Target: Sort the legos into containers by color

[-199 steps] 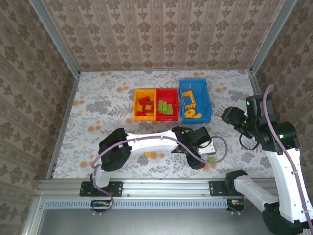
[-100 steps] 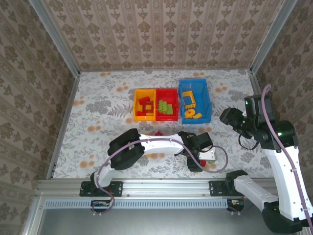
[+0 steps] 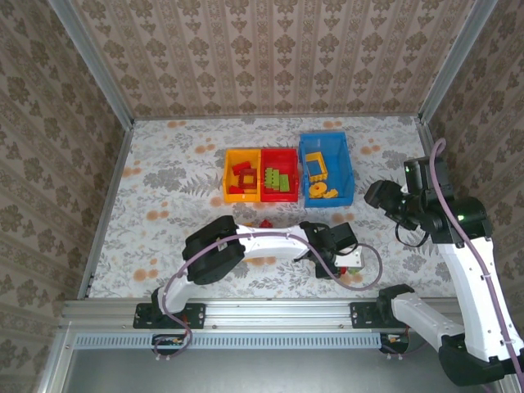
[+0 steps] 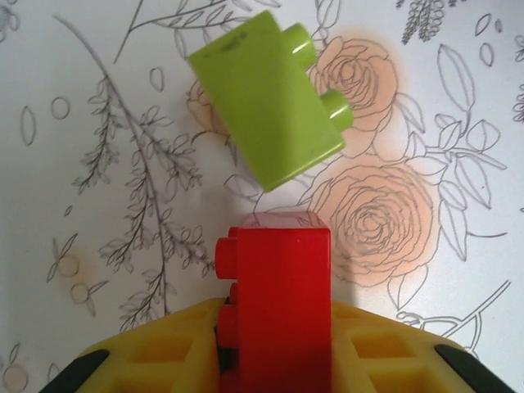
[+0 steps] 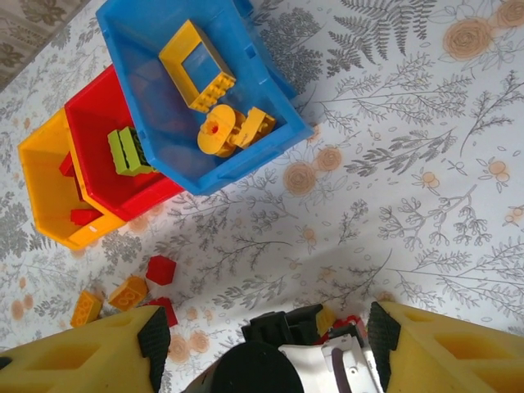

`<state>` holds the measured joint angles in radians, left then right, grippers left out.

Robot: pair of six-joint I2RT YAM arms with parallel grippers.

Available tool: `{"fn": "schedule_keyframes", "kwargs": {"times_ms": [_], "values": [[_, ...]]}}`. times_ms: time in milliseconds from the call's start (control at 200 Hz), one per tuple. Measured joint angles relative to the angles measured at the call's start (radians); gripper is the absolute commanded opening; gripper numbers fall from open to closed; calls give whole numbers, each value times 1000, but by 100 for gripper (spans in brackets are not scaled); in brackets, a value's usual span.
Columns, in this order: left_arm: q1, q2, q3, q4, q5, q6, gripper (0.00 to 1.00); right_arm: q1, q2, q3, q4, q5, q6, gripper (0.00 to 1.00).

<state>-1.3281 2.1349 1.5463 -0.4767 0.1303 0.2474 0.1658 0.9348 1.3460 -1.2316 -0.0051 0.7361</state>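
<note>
Nearest the front rail, the L gripper [image 4: 277,327] is down low at the table [image 3: 164,188]. Its yellow fingers [image 4: 155,364] sit tight against both sides of a red brick [image 4: 278,303]. It looks like a grip, tho the contact itself is hard to make out. Just past it a lime green brick [image 4: 266,98] lies tilted on the floral cloth, w/ a small gap between the two. Off to the left lie a loose red brick [image 5: 161,269] and two orange bricks [image 5: 128,292]. The R gripper [image 5: 268,332] hangs above the table on the right, jaws wide apart, nothing btwn them. Farthest back, three bins stand side by side. The yellow-orange bin [image 3: 226,176] has red bricks in it, the red bin [image 3: 279,151] has green ones, and the blue bin [image 3: 326,137] has yellow pieces incl. a square frame [image 5: 196,65].
</note>
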Motion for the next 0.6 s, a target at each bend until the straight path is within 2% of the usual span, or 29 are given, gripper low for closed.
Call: {"fn": "schedule_keyframes", "kwargs": {"times_ms": [175,330,465,600], "values": [[24,-142,-131,23,-60,-113,27,0,14,0,13,-4,-25,63],[124,-359,-251,26,-137,-255,27,21,49,0,53,-4,-68,62],[269,-509,-306,-8,-207,-388,26,146,110,0,123,0,-110,62],[407,-575,-312,-74,-263,-493,26,304,204,0,226,0,-139,62]]}}
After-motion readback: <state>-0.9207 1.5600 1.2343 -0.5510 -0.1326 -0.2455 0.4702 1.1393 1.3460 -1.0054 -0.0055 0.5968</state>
